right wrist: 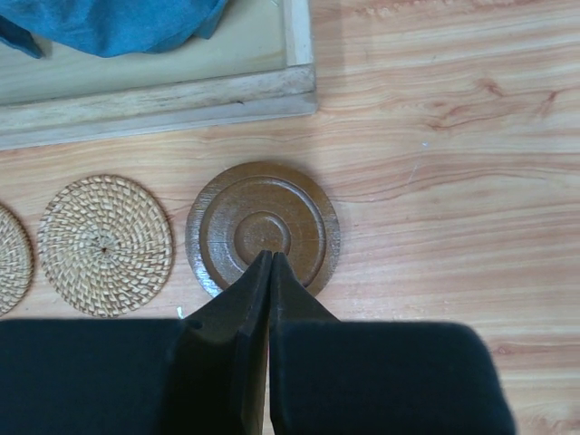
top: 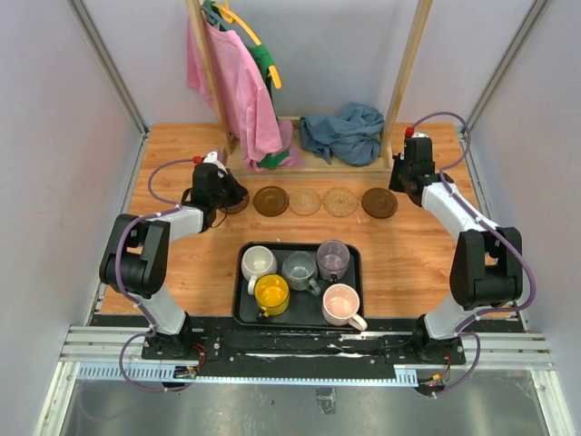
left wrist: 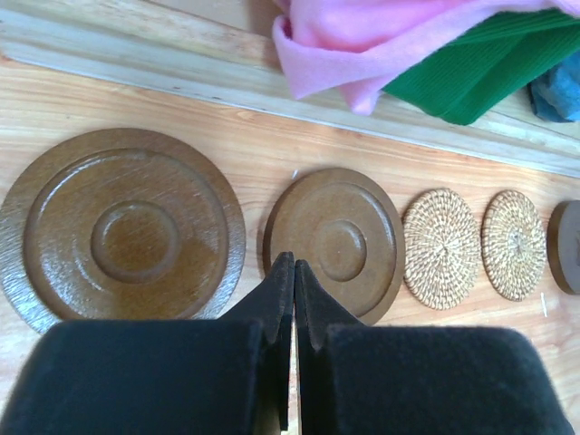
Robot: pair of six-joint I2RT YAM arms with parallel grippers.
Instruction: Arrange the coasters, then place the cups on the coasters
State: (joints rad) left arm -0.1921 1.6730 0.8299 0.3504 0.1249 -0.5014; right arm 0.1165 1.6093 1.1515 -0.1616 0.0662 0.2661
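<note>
While the left gripper [left wrist: 293, 265] and right gripper [right wrist: 271, 257] hang closed, empty, the cups [top: 299, 269] look light, slick, chippable; pinch a rim.

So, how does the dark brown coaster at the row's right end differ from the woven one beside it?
The dark brown coaster is smooth wood with concentric rings; the woven coaster is tan with a spiral weave. The right gripper, fingers shut, overlaps the dark brown coaster's near edge in its wrist view; the woven coaster is uncovered. Both are round, lie flat and carry no cup.
</note>
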